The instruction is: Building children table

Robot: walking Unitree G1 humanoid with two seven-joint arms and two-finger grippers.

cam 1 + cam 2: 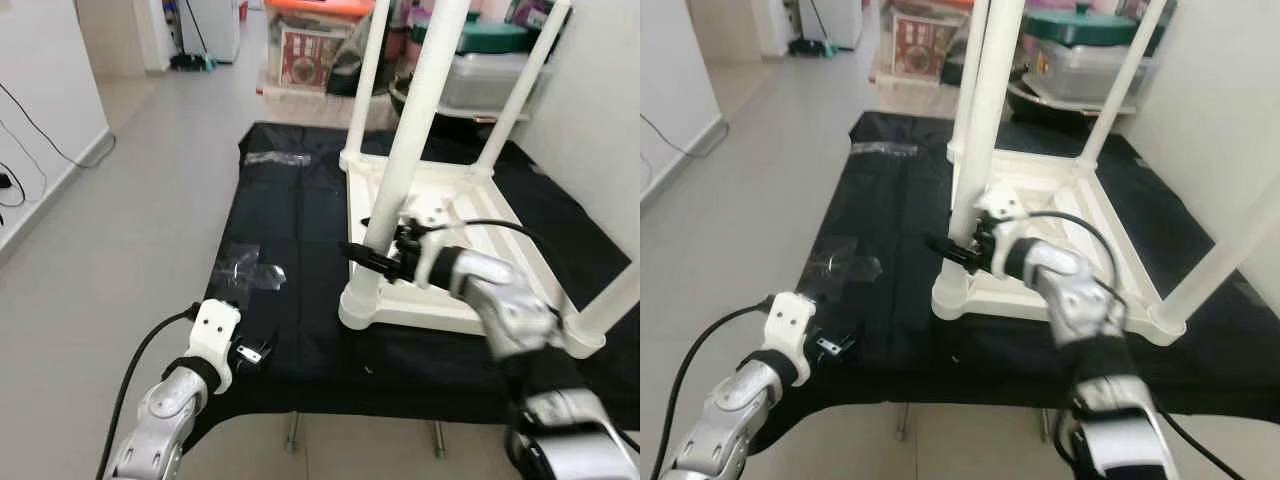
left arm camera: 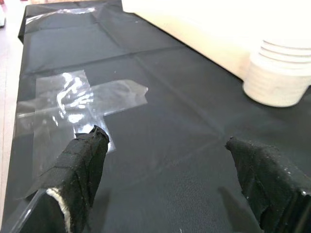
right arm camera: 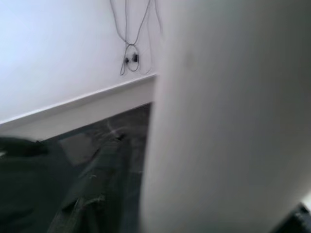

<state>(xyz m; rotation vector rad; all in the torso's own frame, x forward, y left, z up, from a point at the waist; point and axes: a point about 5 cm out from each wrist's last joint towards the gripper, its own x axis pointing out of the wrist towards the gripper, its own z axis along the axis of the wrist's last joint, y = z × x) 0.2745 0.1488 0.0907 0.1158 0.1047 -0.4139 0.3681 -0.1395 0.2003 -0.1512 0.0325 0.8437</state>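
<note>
A white children's table (image 1: 455,215) lies upside down on a black cloth (image 1: 295,215), its round white legs pointing up. My right gripper (image 1: 378,262) is low on the near left leg (image 1: 408,135), with its black fingers on either side of it, open around the leg. The right wrist view has that leg (image 3: 228,116) close up and blurred, with one dark finger (image 3: 95,194) beside it. My left gripper (image 2: 170,165) hovers open and empty over the cloth's front left part, near a clear plastic wrapper (image 2: 77,104).
A second clear wrapper (image 1: 278,158) lies at the cloth's far left corner. Storage boxes (image 1: 320,40) and a lidded tub (image 1: 490,60) stand behind the table. A white wall runs along the right. The cloth's front edge (image 1: 380,405) is just below my arms.
</note>
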